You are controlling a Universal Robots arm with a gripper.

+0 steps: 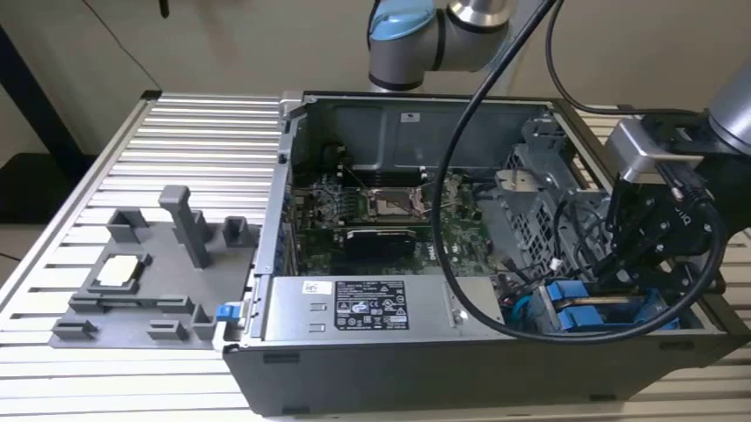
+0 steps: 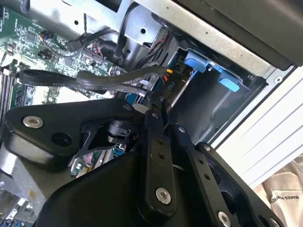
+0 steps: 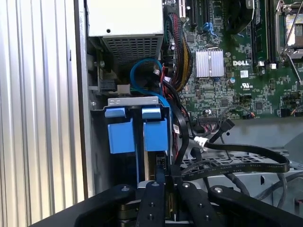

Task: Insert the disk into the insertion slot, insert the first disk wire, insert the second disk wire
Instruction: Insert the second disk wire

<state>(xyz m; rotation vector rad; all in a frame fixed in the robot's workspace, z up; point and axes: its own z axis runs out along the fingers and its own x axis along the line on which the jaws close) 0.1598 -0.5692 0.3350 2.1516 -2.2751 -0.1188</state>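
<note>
1. The disk (image 1: 586, 315) sits in its blue frame inside the insertion slot (image 3: 135, 100), at the computer case's (image 1: 470, 369) front corner toward the exterior view's right; in the first wrist view its blue end tabs stand side by side under the slot's grey metal lip.
2. The gripper (image 3: 165, 182) hangs right over the disk, fingers (image 3: 157, 189) drawn nearly together on something thin and dark, perhaps a wire plug; whether it truly has hold of it I cannot tell.
3. A blue cable (image 3: 142, 71) loops above the slot, and a flat black cable (image 3: 246, 163) crosses just beside the gripper.
4. The grey power-supply box (image 1: 364, 308) lies along the case's front edge, beside the disk.
5. The green circuit board (image 1: 375, 220) covers the case floor behind.
6. A thick black hose (image 1: 452, 220) from the arm drapes across the open case.
7. A grey parts tray (image 1: 141, 281) rests on the ribbed table (image 1: 176, 141), well apart toward the exterior view's left.
</note>
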